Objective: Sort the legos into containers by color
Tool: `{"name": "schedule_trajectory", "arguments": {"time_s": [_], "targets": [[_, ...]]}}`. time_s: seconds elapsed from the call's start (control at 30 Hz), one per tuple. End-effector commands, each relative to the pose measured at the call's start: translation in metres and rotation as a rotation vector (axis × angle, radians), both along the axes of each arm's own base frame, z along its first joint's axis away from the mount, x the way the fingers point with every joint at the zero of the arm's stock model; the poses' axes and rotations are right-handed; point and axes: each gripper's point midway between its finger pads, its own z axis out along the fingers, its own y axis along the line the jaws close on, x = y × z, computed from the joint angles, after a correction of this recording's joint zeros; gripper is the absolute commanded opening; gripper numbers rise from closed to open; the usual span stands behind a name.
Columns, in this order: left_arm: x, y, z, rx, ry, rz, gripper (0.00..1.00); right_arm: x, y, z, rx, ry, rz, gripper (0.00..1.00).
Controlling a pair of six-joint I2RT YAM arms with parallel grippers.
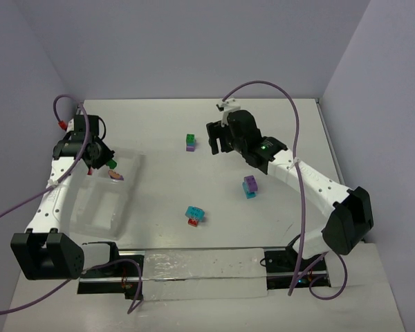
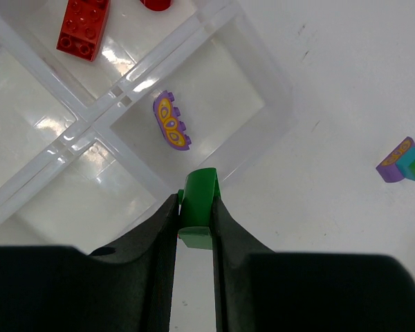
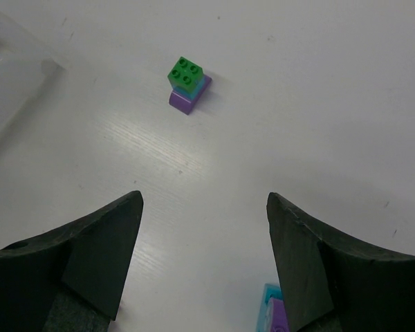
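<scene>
My left gripper (image 2: 196, 209) is shut on a green brick (image 2: 197, 204) and holds it over the near wall of the clear tray (image 2: 225, 79). It also shows in the top view (image 1: 108, 164). A purple brick with yellow marks (image 2: 171, 121) lies in the compartment just ahead. A red brick (image 2: 84, 26) lies in another compartment. My right gripper (image 3: 204, 207) is open and empty above the table. A green, cyan and purple stack (image 3: 187, 83) stands ahead of it. In the top view that stack (image 1: 191, 142) is just left of the right gripper (image 1: 218, 142).
A purple-on-cyan pair (image 1: 250, 185) stands mid-right on the table, its corner showing in the right wrist view (image 3: 275, 315). A cyan-on-red pair (image 1: 194, 215) stands near the front centre. The tray (image 1: 100, 207) lies along the left side. Walls enclose the table.
</scene>
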Motion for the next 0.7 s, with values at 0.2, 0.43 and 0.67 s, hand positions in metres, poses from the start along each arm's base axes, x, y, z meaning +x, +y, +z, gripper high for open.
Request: {"name": "schedule_trajectory", "arguments": {"time_s": [0.2,0.43,0.67], "targets": [[0.024,0.009,0.012,0.032,-0.002,0.052,0.0,0.021,0.01,0.026,0.009,-0.076,0.006,0.8],[0.001,0.012,0.003,0.033,0.062,0.086,0.0,0.029,0.008,0.025,-0.062,-0.079,0.011,0.8],[-0.05,0.029,-0.005,0.064,0.124,0.251,0.0,0.033,0.019,0.021,-0.048,-0.073,0.053,0.81]]}}
